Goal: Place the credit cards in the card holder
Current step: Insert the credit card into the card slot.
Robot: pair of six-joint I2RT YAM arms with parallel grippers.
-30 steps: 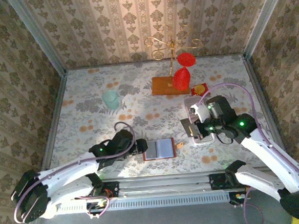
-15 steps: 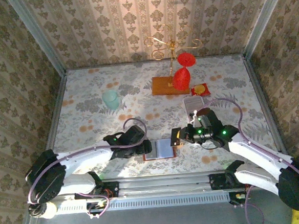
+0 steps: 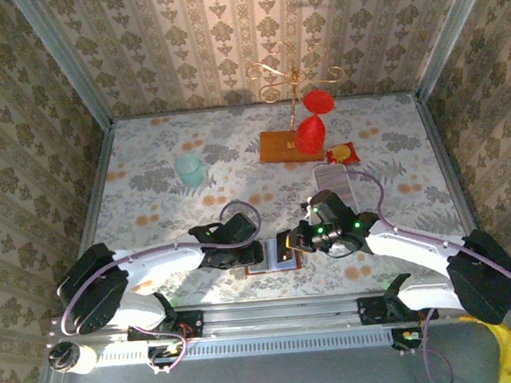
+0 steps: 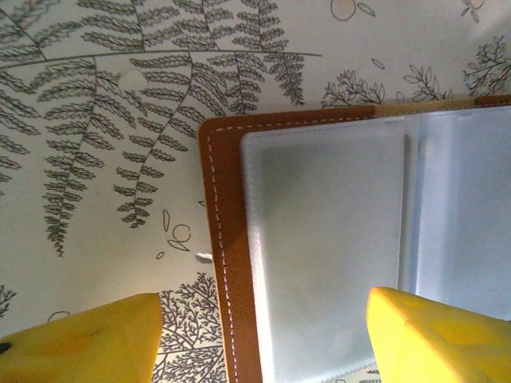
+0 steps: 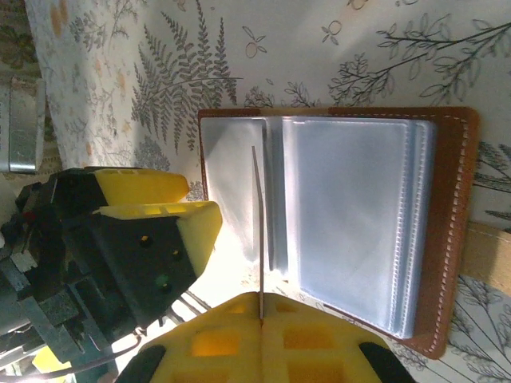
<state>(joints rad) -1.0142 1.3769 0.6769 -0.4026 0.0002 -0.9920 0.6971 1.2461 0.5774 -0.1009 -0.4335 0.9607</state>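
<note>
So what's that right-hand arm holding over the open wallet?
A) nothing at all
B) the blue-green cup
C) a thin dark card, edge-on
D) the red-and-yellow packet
C: in the right wrist view a thin dark credit card stands edge-on, pinched between the arm's closed yellow jaws, over the open card holder.

Worktop (image 3: 149, 177): pale cloth with a grey fern and orange flower print, evenly lit. Damask wallpaper walls (image 3: 183, 39) stand beyond the left pincer (image 3: 253, 256) and on both sides of it. Grey metal posts (image 3: 62, 60) at the far corners; metal rail (image 3: 282, 313) on its near side.
</note>
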